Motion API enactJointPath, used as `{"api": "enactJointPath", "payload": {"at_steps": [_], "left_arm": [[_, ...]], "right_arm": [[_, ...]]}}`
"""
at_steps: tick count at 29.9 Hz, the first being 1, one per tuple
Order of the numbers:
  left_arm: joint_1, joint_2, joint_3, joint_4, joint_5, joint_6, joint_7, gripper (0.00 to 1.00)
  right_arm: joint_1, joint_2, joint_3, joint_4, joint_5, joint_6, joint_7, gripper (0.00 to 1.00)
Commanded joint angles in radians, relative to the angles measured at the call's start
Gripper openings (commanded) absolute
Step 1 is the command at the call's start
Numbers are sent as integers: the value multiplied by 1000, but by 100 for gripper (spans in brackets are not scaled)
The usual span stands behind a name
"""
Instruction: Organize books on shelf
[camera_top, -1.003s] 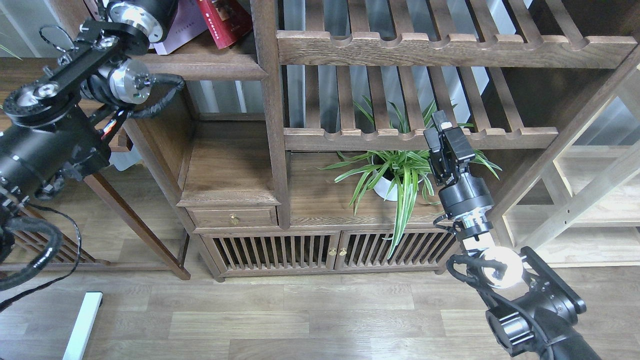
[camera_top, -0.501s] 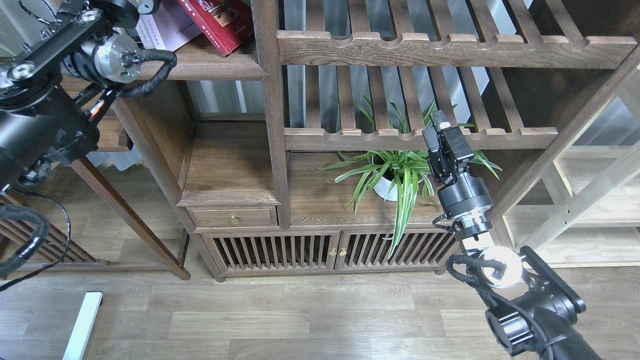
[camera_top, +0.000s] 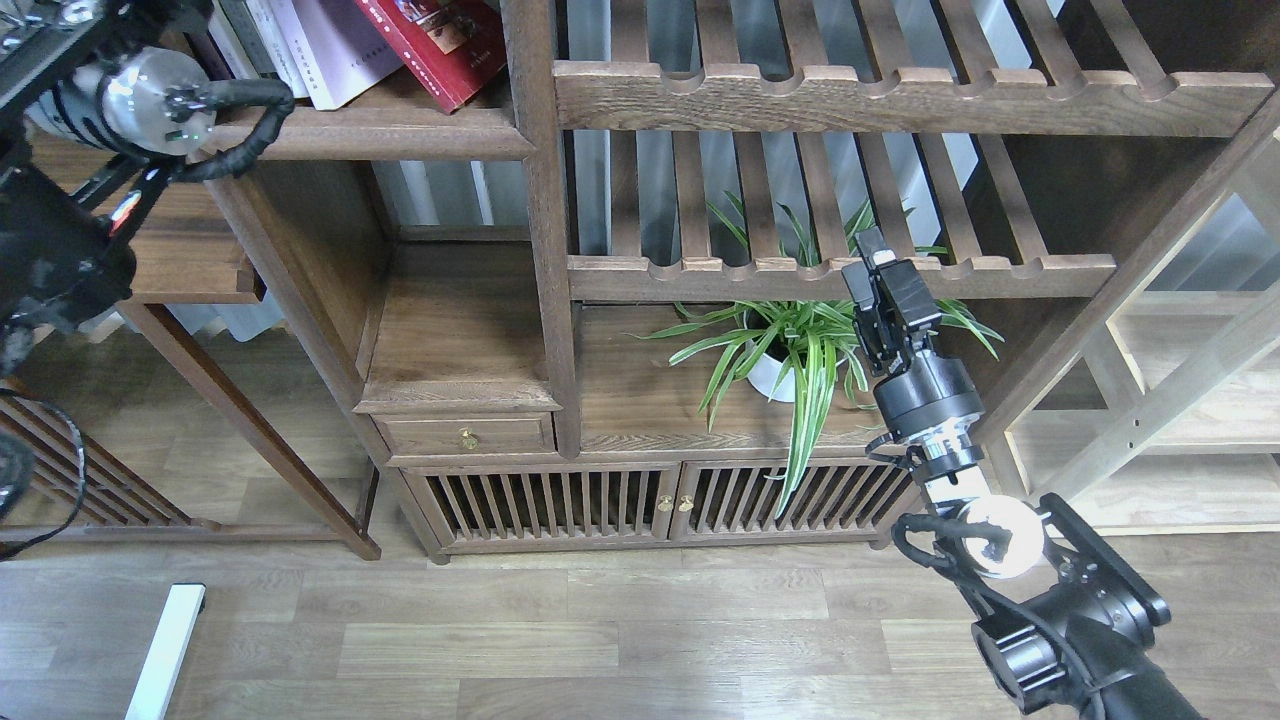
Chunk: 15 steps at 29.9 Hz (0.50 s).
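- The right claw (camera_top: 876, 262) hung free before the plant (camera_top: 800, 350), clear of the books; whether its fingers were apart or together could not be told.
- The left arm's claw lay out of view beyond the top-left corner.
- On the shelf (camera_top: 400, 130), by its right end, the red book (camera_top: 440, 45) leaned left against the lavender book (camera_top: 335, 50); more spines stood farther left.

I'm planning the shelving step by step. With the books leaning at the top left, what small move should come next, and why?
Probably bring the right hand up and left toward the red book. That book leans tilted against the lavender book on the shelf, while the right hand hangs low by the potted plant. The left hand is out of view.
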Motion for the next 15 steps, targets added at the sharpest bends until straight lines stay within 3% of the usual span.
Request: {"api": "enactJointPath", "payload": {"at_steps": [1, 8, 11, 15], "left_arm": [[9, 46, -2, -2, -83, -164, 0, 64], [50, 113, 4, 1, -247, -483, 2, 66], [92, 127, -7, -16, -257, -505, -9, 73], [149, 120, -37, -46, -321, -505, -15, 73]], "right_arm": [[4, 9, -10, -2, -22, 0, 0, 74], [35, 32, -44, -8, -81, 0, 0, 75], [59, 49, -46, -8, -121, 0, 0, 77], [78, 75, -46, -7, -158, 0, 0, 78]]}}
